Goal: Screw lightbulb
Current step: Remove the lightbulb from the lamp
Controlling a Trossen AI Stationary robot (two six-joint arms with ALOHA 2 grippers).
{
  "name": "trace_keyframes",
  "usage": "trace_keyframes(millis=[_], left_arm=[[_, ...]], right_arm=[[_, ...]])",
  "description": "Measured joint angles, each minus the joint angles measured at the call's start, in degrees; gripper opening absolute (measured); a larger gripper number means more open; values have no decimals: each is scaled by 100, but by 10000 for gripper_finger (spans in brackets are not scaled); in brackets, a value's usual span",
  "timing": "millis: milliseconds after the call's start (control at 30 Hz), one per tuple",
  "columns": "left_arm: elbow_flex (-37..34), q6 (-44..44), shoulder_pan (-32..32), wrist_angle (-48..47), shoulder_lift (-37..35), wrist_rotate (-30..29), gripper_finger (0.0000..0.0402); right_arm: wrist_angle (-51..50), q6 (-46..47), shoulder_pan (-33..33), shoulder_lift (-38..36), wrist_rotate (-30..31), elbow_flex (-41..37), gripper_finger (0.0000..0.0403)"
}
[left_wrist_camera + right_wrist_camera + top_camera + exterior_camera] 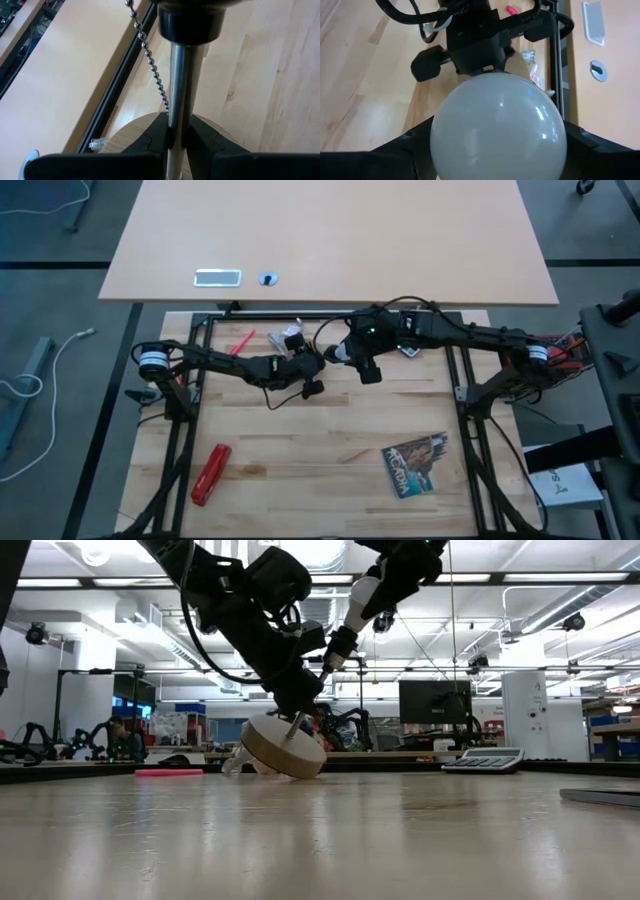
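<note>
The lightbulb [497, 127] is cradled between the two dark fingers of the right hand [497, 145], which is clasped around its white globe, above the back part of the tabletop [330, 470]; its screw base is hidden, so how far it sits in the socket cannot be told. The left hand [177, 142] is clenched on the silvery stem [181, 90] of the lamp stand, whose round wooden disc [283, 747] is tipped up on one edge in the low view rather than lying flat. For the step to go well, the bulb's axis is best kept in line with the black socket [189, 22], the turning is best done with light pressure only, and the stem should be held firmly so that the stand is not spun along; the bead chain [150, 62] hanging beside the stem should be kept out of the threads. A cross-threaded start is judged the main risk while the stand is tilted. The tabletop is pale wood planking, on which a red tool [210, 473], a pink pen [241, 341], a booklet [418, 464] and a calculator [484, 760] are also seen. Beyond it a larger bare beige table [330, 240] is placed, and a workshop with ceiling strip lights, a dark monitor [434, 701] and shelving is seen behind.
</note>
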Motion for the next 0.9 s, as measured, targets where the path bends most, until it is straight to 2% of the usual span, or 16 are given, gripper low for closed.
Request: trace_keyframes(millis=[500, 633, 900], left_arm=[[-4, 6, -6, 0, 0, 12, 36], [-4, 144, -32, 9, -7, 263, 36], [-4, 254, -61, 11, -23, 841, 36]], right_arm=[[61, 216, 0, 2, 87, 1, 258], [14, -30, 2, 2, 74, 12, 247], [-79, -740, 9, -28, 19, 16, 250]])
